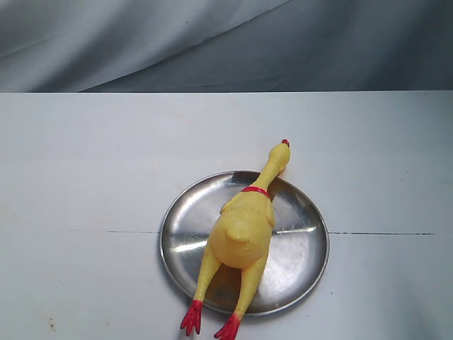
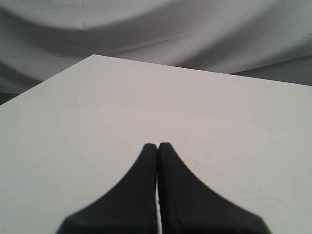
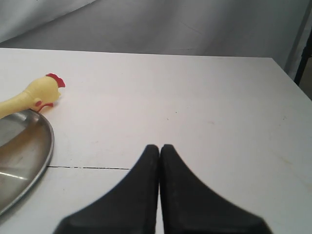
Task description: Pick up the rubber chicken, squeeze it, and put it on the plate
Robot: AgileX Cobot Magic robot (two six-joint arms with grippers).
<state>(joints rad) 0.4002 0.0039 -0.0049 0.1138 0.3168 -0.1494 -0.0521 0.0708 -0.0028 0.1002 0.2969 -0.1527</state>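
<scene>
Exterior view: white table [image 1: 85,177], flat and matte, with a grey draped cloth [image 1: 212,42] hanging behind its far edge. A thin dark seam line [image 1: 382,234] crosses the tabletop parallel to the near edge.

A round, shallow, shiny stainless-steel plate [image 1: 304,244] sits close to the near edge, roughly midway between the left and right edges, on top of the seam line. A long yellow rubber chicken [image 1: 241,230] with red feet, red neck band and red comb lies lengthwise across the plate, its plump body resting on the plate's middle. The thin neck crosses the far rim, so the head and comb lie over bare table, pointing toward the far edge and slightly toward the right edge. Both red feet stick out past the near rim, toward the near edge.

Left wrist view: left gripper [image 2: 157,145], two black fingers pressed together tip to tip. Under and ahead of it is bare white tabletop running out to a table corner, with cloth beyond.

Right wrist view: right gripper [image 3: 160,146], black fingers likewise pressed together. It is over the tabletop near the seam line. The plate's rim and the chicken's head show off to one side, apart from the fingers, with only bare tabletop between. A dark upright bar [image 3: 304,44] stands beyond a table corner, cut off by the frame; I cannot tell what it is.
</scene>
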